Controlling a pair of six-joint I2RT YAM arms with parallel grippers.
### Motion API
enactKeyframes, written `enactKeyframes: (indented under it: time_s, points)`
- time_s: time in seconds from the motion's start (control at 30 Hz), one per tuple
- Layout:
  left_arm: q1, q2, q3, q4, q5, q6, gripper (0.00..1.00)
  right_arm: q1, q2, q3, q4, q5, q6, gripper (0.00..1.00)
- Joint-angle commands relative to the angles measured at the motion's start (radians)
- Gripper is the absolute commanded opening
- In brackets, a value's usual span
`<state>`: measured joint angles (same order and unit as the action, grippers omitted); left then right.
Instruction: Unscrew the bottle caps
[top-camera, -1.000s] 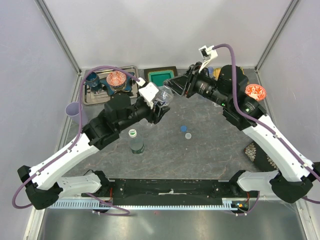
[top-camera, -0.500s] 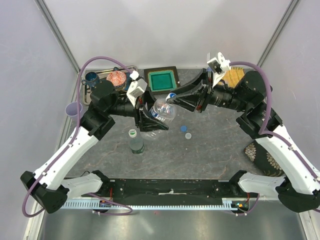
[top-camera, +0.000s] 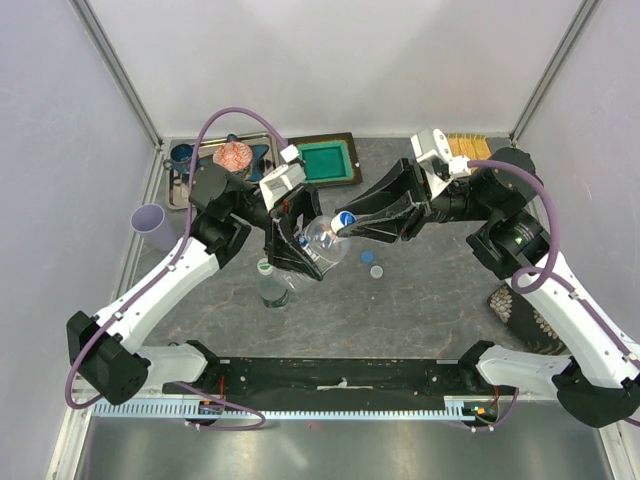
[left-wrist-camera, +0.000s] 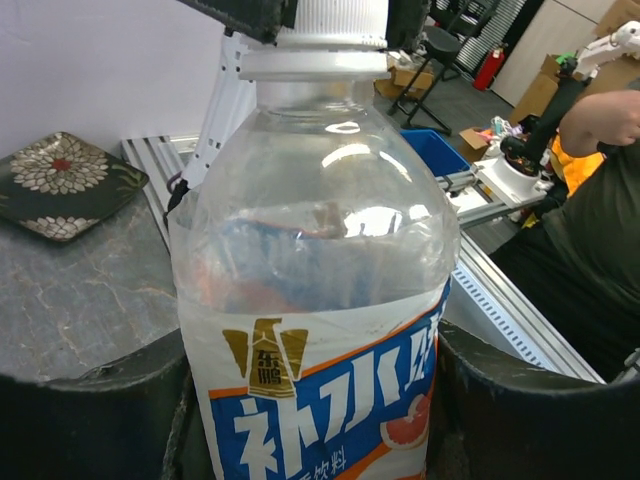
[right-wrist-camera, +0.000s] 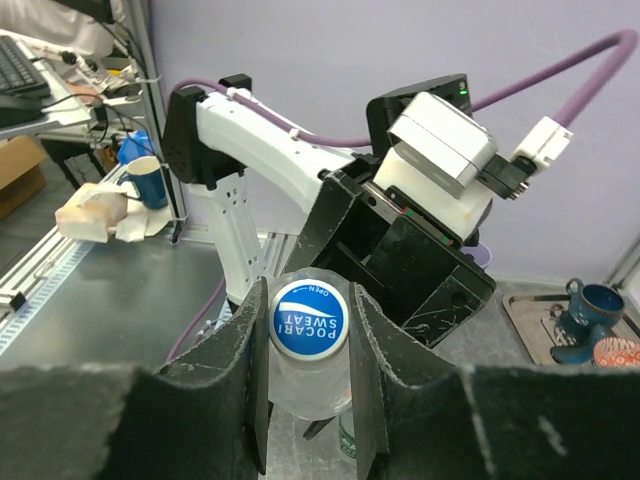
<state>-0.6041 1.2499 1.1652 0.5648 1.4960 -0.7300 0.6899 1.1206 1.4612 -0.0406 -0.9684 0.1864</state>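
L gripper (top-camera: 300, 248) is clamped on the bottle (top-camera: 320, 238), held in air just right of the standing green-label bottle (top-camera: 271, 284). Over the last sec both arms swing it nearer. R gripper (top-camera: 349, 223) now pinches the blue-and-white cap (right-wrist-camera: 308, 318), so it looks ready to twist. Two loose caps (top-camera: 365, 256) lie further right.

My left arm (top-camera: 150, 290), white links on black joints, runs from its base at the near left up and inward toward the centre. The left jaws are closed on the body of the clear plastic bottle (left-wrist-camera: 320, 300), black fingers (left-wrist-camera: 90, 420) pressed to both flanks. My right arm (top-camera: 570, 310) rises from the near right, its wrist pointed leftward. The right jaws clamp the round blue-and-white plastic cap (right-wrist-camera: 308, 318), one black pad (right-wrist-camera: 235, 350) against each side.
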Motion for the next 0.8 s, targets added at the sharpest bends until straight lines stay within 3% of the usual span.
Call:
enactKeyframes:
  time_s: [0.0,0.1,0.23,0.3,0.33,0.37,0.43,0.47,0.77]
  points:
    - [0.020,-0.001,0.013,0.133,-0.071,-0.123,0.41,0.016,0.011,-0.045,-0.068,-0.228,-0.021,0.00]
    - [0.020,-0.001,0.011,0.112,-0.071,-0.102,0.41,0.016,0.008,-0.056,-0.062,-0.221,-0.010,0.00]
    - [0.018,-0.017,0.025,-0.058,-0.091,0.041,0.41,0.014,-0.001,-0.042,-0.061,-0.145,0.025,0.01]
    - [0.021,-0.026,0.033,-0.126,-0.112,0.102,0.41,0.008,-0.007,-0.035,-0.061,-0.103,0.053,0.18]
    - [0.021,-0.033,0.042,-0.167,-0.118,0.162,0.41,0.008,-0.008,-0.024,-0.061,-0.083,0.064,0.22]
    - [0.020,-0.036,0.047,-0.234,-0.131,0.190,0.41,0.007,-0.011,-0.016,-0.061,-0.051,0.070,0.34]
    - [0.021,-0.046,0.065,-0.314,-0.146,0.275,0.41,0.005,-0.016,0.008,-0.062,0.006,0.096,0.42]
    - [0.021,-0.050,0.068,-0.371,-0.161,0.299,0.41,0.005,-0.022,0.017,-0.062,0.028,0.103,0.51]
    - [0.021,-0.082,0.073,-0.494,-0.229,0.422,0.41,0.000,-0.016,0.143,-0.191,0.316,0.078,0.84]
